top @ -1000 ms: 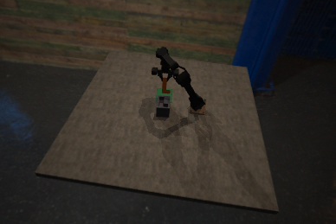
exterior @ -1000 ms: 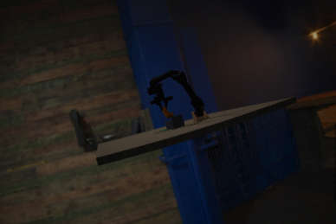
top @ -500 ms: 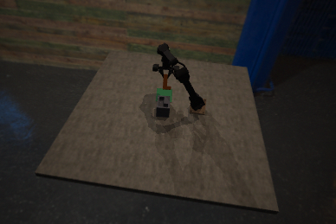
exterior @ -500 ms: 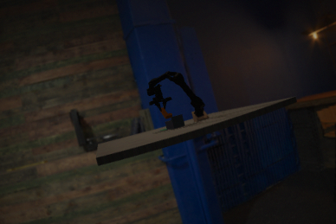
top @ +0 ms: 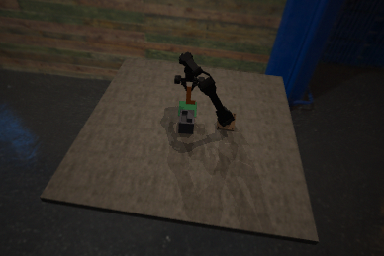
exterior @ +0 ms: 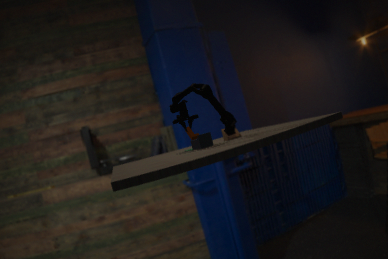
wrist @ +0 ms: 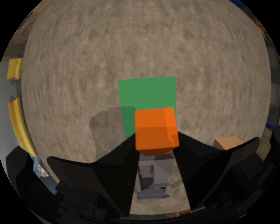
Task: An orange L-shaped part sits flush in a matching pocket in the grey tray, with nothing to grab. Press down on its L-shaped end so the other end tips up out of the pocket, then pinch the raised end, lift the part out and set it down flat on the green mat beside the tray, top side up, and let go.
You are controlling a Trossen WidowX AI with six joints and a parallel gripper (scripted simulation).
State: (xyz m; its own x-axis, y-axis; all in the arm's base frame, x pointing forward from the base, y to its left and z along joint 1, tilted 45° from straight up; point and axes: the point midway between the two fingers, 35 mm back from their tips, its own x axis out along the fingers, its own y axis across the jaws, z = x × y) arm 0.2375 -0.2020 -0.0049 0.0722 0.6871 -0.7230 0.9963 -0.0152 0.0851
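Observation:
The orange L-shaped part (top: 189, 95) (exterior: 190, 133) (wrist: 156, 129) is clamped by its upper end in my gripper (top: 189, 86) (exterior: 187, 125) (wrist: 157, 142), which is shut on it. The part hangs steeply, its long bar nearly upright in the top view and slanted in the exterior view, with its L-shaped end lowest. It is out of the pocket, above the area of the green mat (top: 182, 109) (wrist: 146, 92) and the tray's near edge. The grey tray (top: 186, 128) (exterior: 203, 141) (wrist: 163, 172) has an empty, dark pocket. The exact gap between part and mat cannot be told.
The tray stands directly beside the mat, below the fingers in the wrist view. The arm's base sits on a tan plate (top: 226, 127) (wrist: 228, 142) to the right of the tray. The table top (top: 124, 165) (exterior: 150, 169) carries the arm's shadow. A blue post (top: 303, 27) stands behind the table.

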